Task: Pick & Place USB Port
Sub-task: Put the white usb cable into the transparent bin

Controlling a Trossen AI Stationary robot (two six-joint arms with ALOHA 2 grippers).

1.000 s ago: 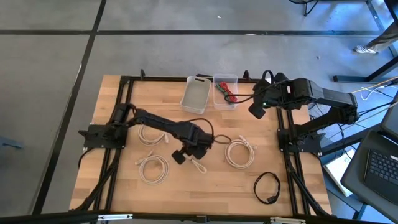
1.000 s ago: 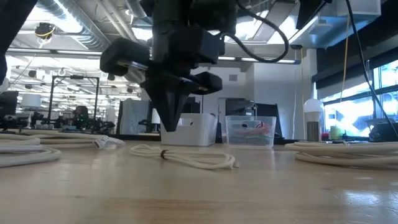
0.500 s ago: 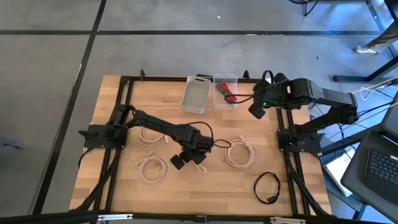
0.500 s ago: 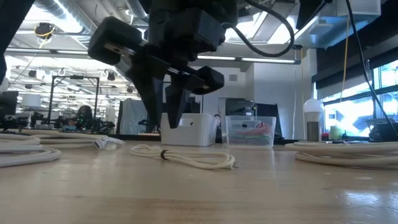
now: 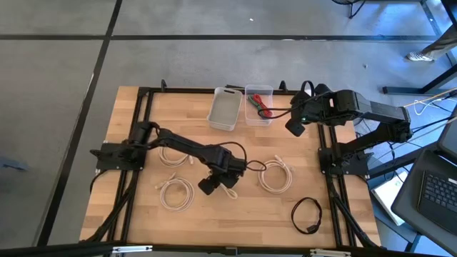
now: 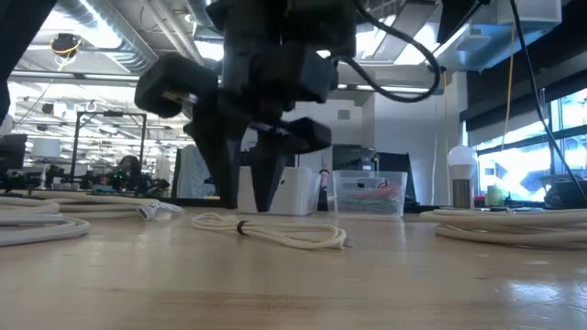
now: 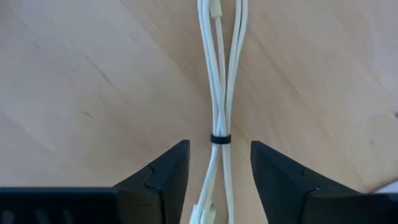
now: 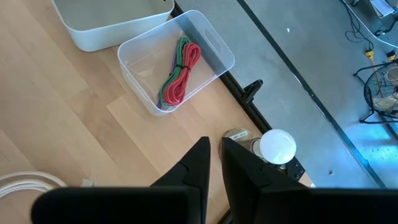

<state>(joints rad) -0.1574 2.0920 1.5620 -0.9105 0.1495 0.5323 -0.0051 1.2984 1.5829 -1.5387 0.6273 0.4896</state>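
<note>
The left gripper (image 7: 214, 168) hovers with fingers parted astride a bundled white cable (image 7: 219, 93) lying on the table (image 5: 143, 214), nothing grasped; the clear bin (image 5: 258, 104) holds 1 red-green cable (image 8: 179, 73); transfer remains undone, apparently; right gripper (image 8: 214, 163) waits beside that bin, clenched.

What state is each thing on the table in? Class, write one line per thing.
Left gripper: jaws open, straddling the tied white cable.
Tied white cable: flat on the table, banded mid-length.
Right gripper: jaws nearly shut, empty.
Clear bin: upright, holds the red-green cable.
White bin: upright.
</note>
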